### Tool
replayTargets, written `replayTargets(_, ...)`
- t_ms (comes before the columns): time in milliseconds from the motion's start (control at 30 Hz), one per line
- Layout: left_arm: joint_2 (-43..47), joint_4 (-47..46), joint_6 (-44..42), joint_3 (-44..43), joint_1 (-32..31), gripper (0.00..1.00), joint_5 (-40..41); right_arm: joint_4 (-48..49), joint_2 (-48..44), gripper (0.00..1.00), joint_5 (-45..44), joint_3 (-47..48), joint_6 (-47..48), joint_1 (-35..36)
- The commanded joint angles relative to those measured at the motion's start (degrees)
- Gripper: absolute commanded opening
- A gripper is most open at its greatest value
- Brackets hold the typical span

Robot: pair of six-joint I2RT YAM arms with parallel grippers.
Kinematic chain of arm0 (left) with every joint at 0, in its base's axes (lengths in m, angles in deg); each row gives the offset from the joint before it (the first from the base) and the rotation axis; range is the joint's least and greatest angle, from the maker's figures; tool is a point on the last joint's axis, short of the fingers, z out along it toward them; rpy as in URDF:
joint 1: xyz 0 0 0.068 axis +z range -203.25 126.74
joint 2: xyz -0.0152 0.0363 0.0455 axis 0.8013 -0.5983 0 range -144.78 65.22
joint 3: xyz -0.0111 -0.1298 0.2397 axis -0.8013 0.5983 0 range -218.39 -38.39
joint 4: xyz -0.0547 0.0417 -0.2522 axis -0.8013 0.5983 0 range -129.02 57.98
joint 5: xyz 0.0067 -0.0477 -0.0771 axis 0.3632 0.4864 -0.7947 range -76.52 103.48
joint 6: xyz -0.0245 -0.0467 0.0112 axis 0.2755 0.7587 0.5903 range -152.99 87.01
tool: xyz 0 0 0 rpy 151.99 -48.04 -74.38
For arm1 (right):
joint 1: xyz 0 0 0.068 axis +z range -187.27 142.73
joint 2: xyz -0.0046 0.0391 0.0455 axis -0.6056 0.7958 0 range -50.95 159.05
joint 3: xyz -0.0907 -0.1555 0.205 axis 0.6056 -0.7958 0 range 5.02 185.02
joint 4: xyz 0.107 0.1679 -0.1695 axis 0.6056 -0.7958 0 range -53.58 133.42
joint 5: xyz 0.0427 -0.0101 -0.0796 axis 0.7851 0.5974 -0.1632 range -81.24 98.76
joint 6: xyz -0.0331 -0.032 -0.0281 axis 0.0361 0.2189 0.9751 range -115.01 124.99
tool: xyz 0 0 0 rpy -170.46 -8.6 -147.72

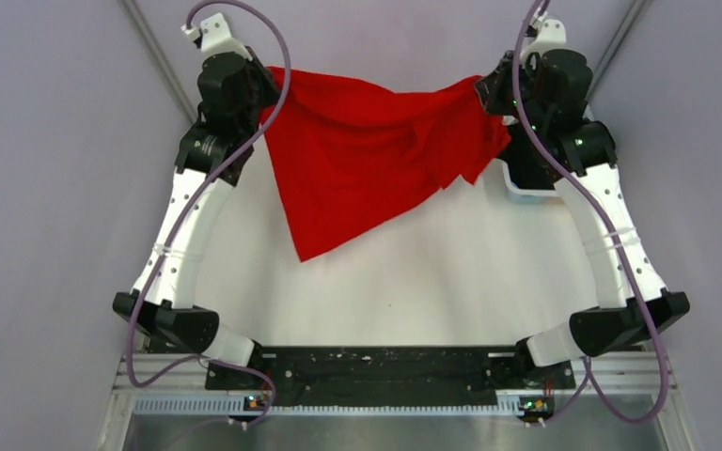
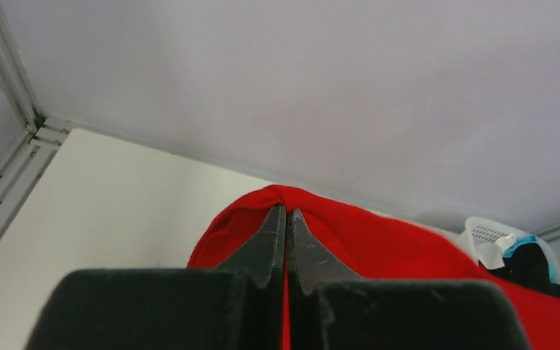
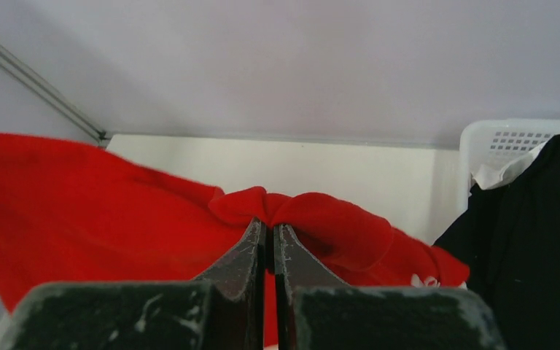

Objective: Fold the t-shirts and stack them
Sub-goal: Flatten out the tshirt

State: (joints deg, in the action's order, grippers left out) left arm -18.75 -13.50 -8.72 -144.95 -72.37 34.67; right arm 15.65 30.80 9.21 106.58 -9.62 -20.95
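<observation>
The bright red t-shirt hangs stretched between my two grippers, high over the far half of the white table; its lower corner droops toward the table's middle. My left gripper is shut on the shirt's left top corner; the left wrist view shows its jaws closed with red cloth pinched at the tips. My right gripper is shut on the right top corner; in the right wrist view red cloth bunches over the closed tips. A black shirt hangs over the basket.
A white plastic basket stands at the table's far right, mostly hidden under my right arm in the top view. It holds black cloth and a bit of cyan cloth. Grey walls close in the table on three sides.
</observation>
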Motion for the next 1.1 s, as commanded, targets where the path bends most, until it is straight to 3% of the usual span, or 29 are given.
replayTargets(0, 4.4, -1.4, -2.4, -2.5, 1.1, 0.0, -1.8, 1.4, -3.7, 0.0, 1.4, 5.8, 2.1, -0.3)
replayTargets(100, 10.9, -4.7, -2.3, 9.0, 1.2, 0.0, 0.9, -1.2, -7.7, 0.0, 1.0, -1.5, 0.8, -0.2)
replayTargets(200, 17.9, -3.7, 0.9, 22.5, 1.3, 0.0, 6.6, -10.0, -11.7, 0.0, 2.5, -9.0, -1.3, -0.3)
replayTargets(300, 24.5, -6.1, 3.9, 37.6, 1.3, 0.0, 3.8, -11.6, -17.9, 0.0, 5.1, -22.2, -3.8, -0.3)
replayTargets(433, 25.1, -9.0, 6.2, 49.1, 1.3, 0.0, -0.5, -8.5, -21.3, 0.0, 4.1, -33.6, -4.8, -0.2)
replayTargets(600, 15.7, -8.8, 8.7, 51.6, 1.5, 0.0, 8.0, -5.1, -7.9, 0.0, 1.9, -32.7, -5.0, -0.3)
replayTargets(800, -2.8, -3.7, 11.2, 41.3, 2.2, 0.0, 12.6, -8.1, 20.1, 0.0, -3.2, -12.2, -3.8, -0.6)
replayTargets(867, -7.3, -1.7, 12.3, 38.4, 2.3, 0.0, 12.9, -6.6, 25.6, 0.01, -3.2, -8.8, -3.5, -0.6)
replayTargets(933, -9.9, -2.2, 12.4, 38.0, 2.6, 0.0, 11.7, -4.1, 28.8, 0.08, -4.8, -7.3, -3.2, -0.6)
replayTargets(1067, -10.7, -3.6, 13.3, 39.8, 2.9, 0.0, 8.2, -3.0, 28.0, 0.42, -6.4, -7.9, -2.4, -0.6)
